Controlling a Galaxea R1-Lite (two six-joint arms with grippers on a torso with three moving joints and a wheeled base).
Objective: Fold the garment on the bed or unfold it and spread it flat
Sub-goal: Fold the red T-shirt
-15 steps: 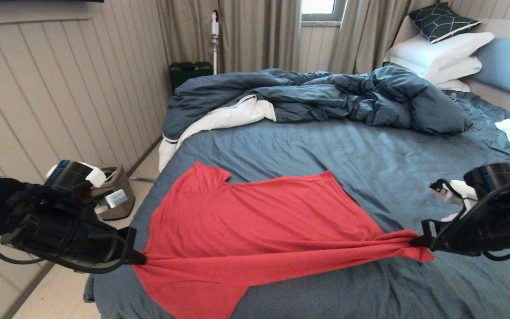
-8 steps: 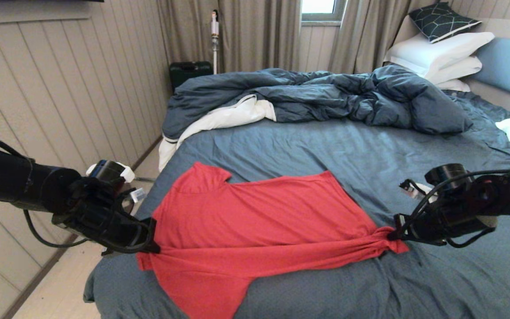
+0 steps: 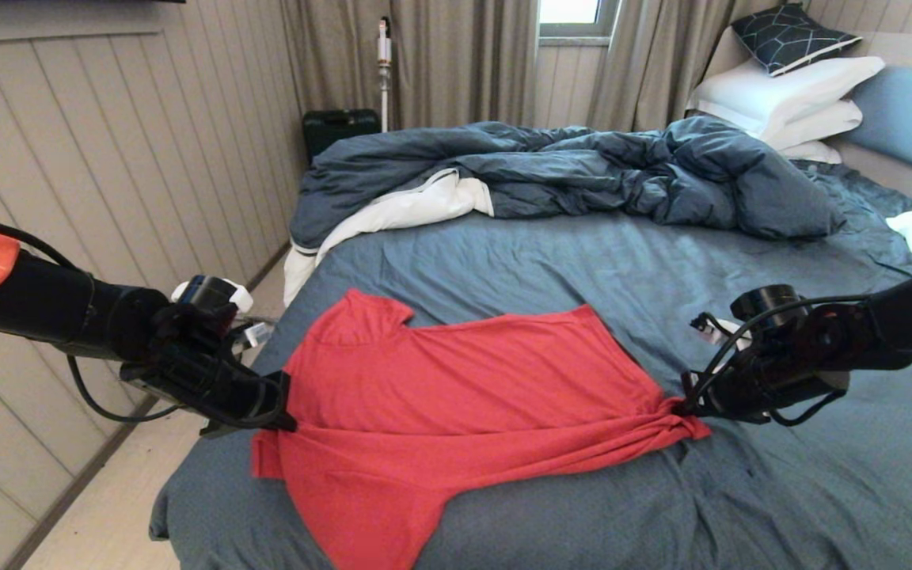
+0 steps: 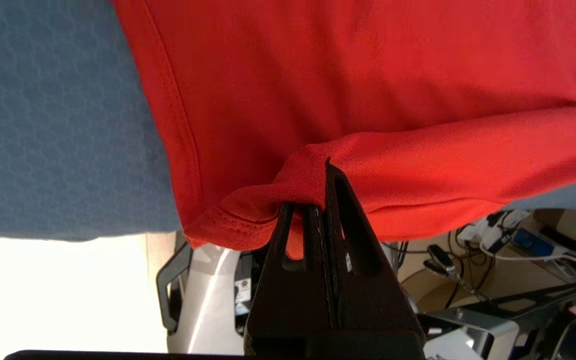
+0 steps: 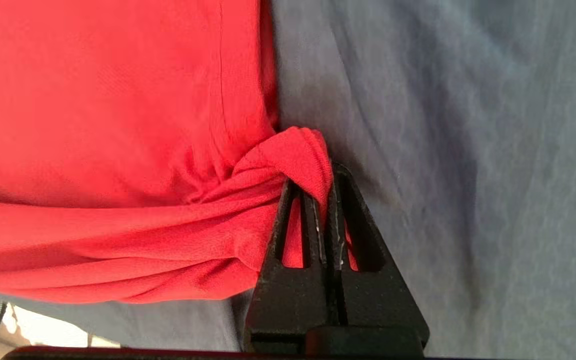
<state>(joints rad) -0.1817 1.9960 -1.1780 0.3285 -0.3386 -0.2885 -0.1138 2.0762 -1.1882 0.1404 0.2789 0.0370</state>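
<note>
The red T-shirt (image 3: 456, 396) lies across the near part of the bed (image 3: 598, 269) on its slate-blue sheet, with one sleeve pointing to the far left and another hanging toward the near edge. My left gripper (image 3: 286, 412) is shut on the shirt's left edge, where the red cloth (image 4: 358, 100) bunches at the closed tips of the left gripper (image 4: 320, 192). My right gripper (image 3: 682, 408) is shut on the shirt's right edge, and twisted folds of cloth (image 5: 118, 125) gather at the right gripper (image 5: 330, 185). A ridge of fabric runs between the two grips.
A rumpled dark blue duvet (image 3: 575, 170) with white lining lies across the far half of the bed. White pillows (image 3: 788, 95) stack at the far right by the light blue headboard (image 3: 911, 119). A panelled wall and floor run along the bed's left side.
Both grippers have moved away from me across the bed and closer together, carrying the shirt's held edges. The taut stretched line has slackened, and the near part is now folding over.
</note>
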